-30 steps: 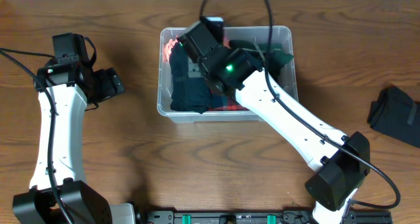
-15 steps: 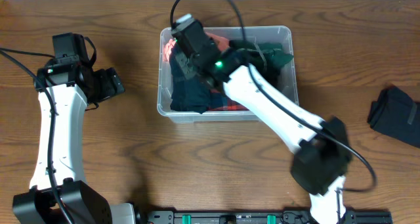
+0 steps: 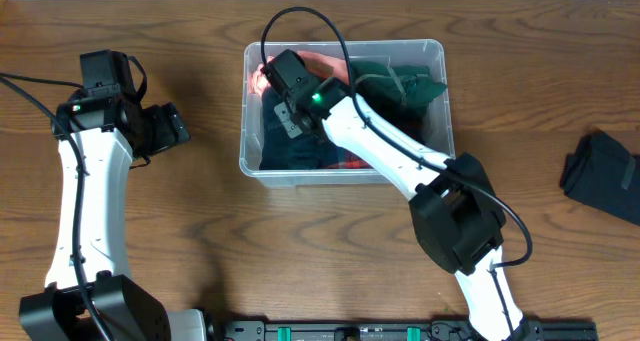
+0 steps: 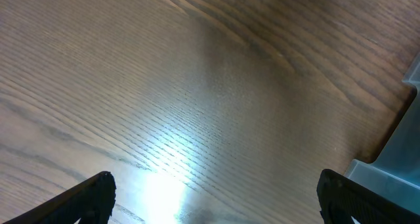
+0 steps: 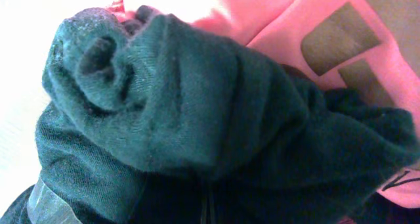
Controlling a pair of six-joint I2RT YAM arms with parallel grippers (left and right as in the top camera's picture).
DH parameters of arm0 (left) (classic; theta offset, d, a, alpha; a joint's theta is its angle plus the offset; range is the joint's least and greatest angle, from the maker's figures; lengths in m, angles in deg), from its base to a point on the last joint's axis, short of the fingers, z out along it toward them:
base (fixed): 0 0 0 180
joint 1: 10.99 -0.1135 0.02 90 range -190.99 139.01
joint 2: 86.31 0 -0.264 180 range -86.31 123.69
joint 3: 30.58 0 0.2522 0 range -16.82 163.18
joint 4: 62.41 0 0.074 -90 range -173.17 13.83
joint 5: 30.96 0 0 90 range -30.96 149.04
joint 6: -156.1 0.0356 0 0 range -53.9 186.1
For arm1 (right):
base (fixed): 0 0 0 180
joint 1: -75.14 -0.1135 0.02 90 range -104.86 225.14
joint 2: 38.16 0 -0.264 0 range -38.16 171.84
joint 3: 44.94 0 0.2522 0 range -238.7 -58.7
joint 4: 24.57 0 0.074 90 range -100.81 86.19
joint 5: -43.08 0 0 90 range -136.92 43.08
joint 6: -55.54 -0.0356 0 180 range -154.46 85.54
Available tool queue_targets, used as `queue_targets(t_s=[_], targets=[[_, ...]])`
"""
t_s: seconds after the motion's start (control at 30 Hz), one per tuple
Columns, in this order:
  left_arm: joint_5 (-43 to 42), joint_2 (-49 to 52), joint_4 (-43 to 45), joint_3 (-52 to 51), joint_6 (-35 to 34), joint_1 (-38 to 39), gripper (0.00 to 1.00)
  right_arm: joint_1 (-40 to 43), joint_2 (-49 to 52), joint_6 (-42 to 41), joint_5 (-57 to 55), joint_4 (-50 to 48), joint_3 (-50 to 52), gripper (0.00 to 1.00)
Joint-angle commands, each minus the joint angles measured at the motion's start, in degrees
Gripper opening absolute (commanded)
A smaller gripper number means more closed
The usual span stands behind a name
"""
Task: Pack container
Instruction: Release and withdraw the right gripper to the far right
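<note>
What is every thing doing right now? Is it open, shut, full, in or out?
container: no lid on, holding a heap of clothes.
green garment: crumpled inside the container.
pink garment: inside, partly covered by the green garment.
dark garment: out on the table, not packed.
left gripper: open, holding nothing.
right gripper: down in the container; shut.

We see a clear container (image 3: 447, 101) on a brown wood-grain bench (image 3: 180, 231). Inside the container: pink garment (image 5: 315, 20) with grey-brown blocks, dark green cloth (image 5: 184, 106), navy cloth (image 3: 285, 146), red checked patch (image 3: 350, 163). Well right of the container: black cloth (image 3: 605, 176). Arms (image 3: 85, 201) white, black joints.
</note>
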Motion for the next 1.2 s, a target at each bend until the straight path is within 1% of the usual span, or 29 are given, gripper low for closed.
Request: queue_targets(t_s=[0.0,0.07,0.1,0.17,0.2,0.23,0.37,0.47,0.5,0.53,0.57,0.63,0.73,0.8,0.87,0.97,1.13,1.17], targets=[[0.2,0.3,-0.1,0.0,-0.7,-0.2,0.98,1.5,-1.5,-0.6,-0.8,1.5,0.5,0.01],[0.2,0.3,-0.1,0.0,-0.7,-0.2,0.98,1.6,-5.3,-0.6,-0.7,1.8,0.0,0.05],[0.2,0.3,-0.1,0.0,-0.7,-0.2,0.98,1.9,-7.5,-0.7,-0.6,2.0,-0.2,0.09],[0.2,0.3,-0.1,0.0,-0.7,-0.2,0.98,2.8,-12.8,-0.7,-0.4,2.4,-0.2,0.26],[0.2,0.3,-0.1,0.0,-0.7,-0.2,0.98,3.3,-15.1,-0.7,-0.4,2.8,-0.2,0.31],[0.2,0.3,-0.1,0.0,-0.7,-0.2,0.98,4.5,-18.8,-0.7,-0.4,3.7,-0.2,0.36],[0.2,0.3,-0.1,0.0,-0.7,-0.2,0.98,10.1,-27.3,-1.7,-0.4,8.2,-0.2,0.51],[0.2,0.3,-0.1,0.0,-0.7,-0.2,0.98,17.2,-32.2,-3.9,-0.3,14.5,-0.2,0.61],[0.2,0.3,-0.1,0.0,-0.7,-0.2,0.98,19.7,-33.3,-4.9,-0.4,16.9,-0.2,0.69],[0.2,0.3,-0.1,0.0,-0.7,-0.2,0.98,22.3,-34.2,-6.1,-0.4,19.4,-0.2,0.84],[0.2,0.3,-0.1,0.0,-0.7,-0.2,0.98,25.6,-35.1,-8.4,-0.4,22.5,-0.2,0.93],[0.2,0.3,-0.1,0.0,-0.7,-0.2,0.98,32.3,-36.2,-11.0,-0.5,27.3,-0.2,0.99],[0.2,0.3,-0.1,0.0,-0.7,-0.2,0.98,42.6,-36.3,-12.9,-0.2,32.0,-0.1,0.99],[0.2,0.3,-0.1,0.0,-0.7,-0.2,0.98,49.5,-36.2,-12.9,0.8,32.7,0.9,0.99],[0.2,0.3,-0.1,0.0,-0.7,-0.2,0.98,54.7,-36.2,-12.9,1.7,32.4,2.3,0.99],[0.2,0.3,-0.1,0.0,-0.7,-0.2,0.98,61.4,-36.2,-11.8,2.2,29.3,5.8,0.99],[0.2,0.3,-0.1,0.0,-0.7,-0.2,0.98,70.4,-36.2,-4.8,3.6,21.8,14.1,0.99],[0.2,0.3,-0.1,0.0,-0.7,-0.2,0.98,72.2,-36.2,-1.5,4.6,19.1,16.2,0.99]])
